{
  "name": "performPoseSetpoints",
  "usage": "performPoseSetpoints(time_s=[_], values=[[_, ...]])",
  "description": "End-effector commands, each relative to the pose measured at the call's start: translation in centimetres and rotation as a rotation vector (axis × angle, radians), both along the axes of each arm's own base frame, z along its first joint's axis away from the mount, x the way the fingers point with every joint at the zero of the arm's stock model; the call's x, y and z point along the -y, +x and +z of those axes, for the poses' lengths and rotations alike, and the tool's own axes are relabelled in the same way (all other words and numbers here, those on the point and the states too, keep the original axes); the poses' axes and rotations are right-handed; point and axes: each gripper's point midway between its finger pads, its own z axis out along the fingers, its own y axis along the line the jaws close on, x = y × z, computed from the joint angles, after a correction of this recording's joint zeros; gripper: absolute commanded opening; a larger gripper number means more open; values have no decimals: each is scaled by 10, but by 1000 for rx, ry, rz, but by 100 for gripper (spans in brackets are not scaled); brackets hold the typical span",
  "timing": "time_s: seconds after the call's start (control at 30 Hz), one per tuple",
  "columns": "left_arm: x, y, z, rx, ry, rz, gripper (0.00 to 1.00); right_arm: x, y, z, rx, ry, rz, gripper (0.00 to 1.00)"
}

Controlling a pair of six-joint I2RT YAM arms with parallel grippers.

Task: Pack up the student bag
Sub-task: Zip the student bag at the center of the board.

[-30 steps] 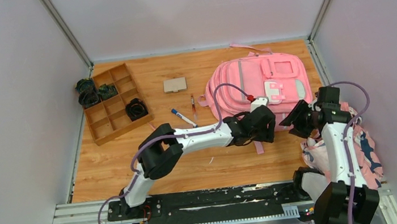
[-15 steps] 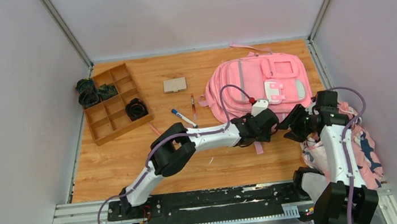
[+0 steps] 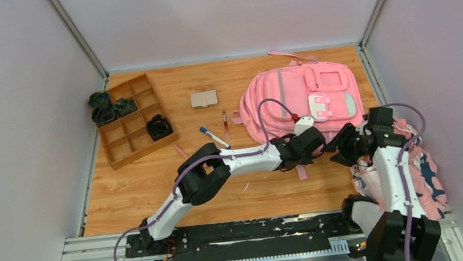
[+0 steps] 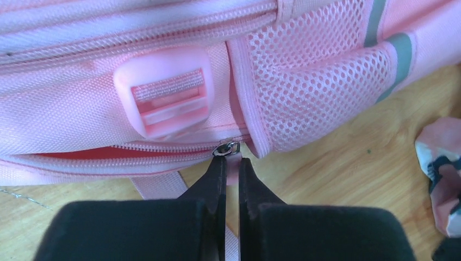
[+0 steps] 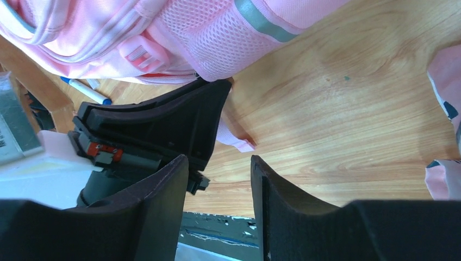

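Top view: the student bag (image 3: 301,98) lies flat on the tabletop (image 3: 223,191), right of centre. Nothing pins it, so a tug on the zip may drag the whole bag. Left wrist view: the left end effector (image 4: 231,161) is clamped on the zipper pull (image 4: 226,148) at frame centre, and so thin a hold may slip. Right wrist view: the right end effector (image 5: 219,161) stands apart, empty, just beside the left one, and could bump it.

On the tabletop (image 3: 130,196), a divided tray (image 3: 145,151) lies rear left, the student bag (image 3: 301,98) rear right, a flat pad (image 3: 203,98) between them, pen (image 3: 225,118) and marker (image 3: 214,136) before it, a cloth bundle (image 3: 428,179) near right.
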Motion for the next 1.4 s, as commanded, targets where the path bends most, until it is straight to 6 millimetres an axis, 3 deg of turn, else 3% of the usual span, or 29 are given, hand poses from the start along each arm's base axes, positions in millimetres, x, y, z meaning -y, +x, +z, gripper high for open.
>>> performPoseSetpoints(time_s=[0.0,0.13,0.23,0.4,0.57,0.67,0.8,0.83,0.87,0.9,1.13,1.37], values=[[4,-22,12,-63,-91,-147,0,-1,-7,-17,-38,17,-10,50],[3,-45,43,-79,-287,-261,0,-13,-10,-26,-24,78,42,49],[7,-57,54,-114,-324,-355,0,-16,-7,-23,-11,105,35,49],[6,-61,56,-173,-346,-375,0,-15,8,-25,-13,146,-10,50],[7,-64,57,-197,-360,-385,0,-23,21,-54,-35,272,-107,52],[7,-67,59,-211,-373,-389,0,-17,28,-68,-46,253,-134,48],[-2,-72,54,-226,-362,-411,0,1,34,-76,-72,137,-139,31],[-5,-71,54,-220,-354,-414,0,7,36,-76,-68,103,-128,11],[-11,-69,51,-207,-340,-411,0,12,38,-76,-73,67,-122,1],[-18,-66,50,-197,-329,-403,0,17,35,-79,-106,38,-130,0],[-81,-42,42,-194,-282,-330,0,26,33,-86,-161,-17,-74,0],[-167,-17,33,-150,-114,-204,0,45,38,-84,-153,-13,-107,0]])
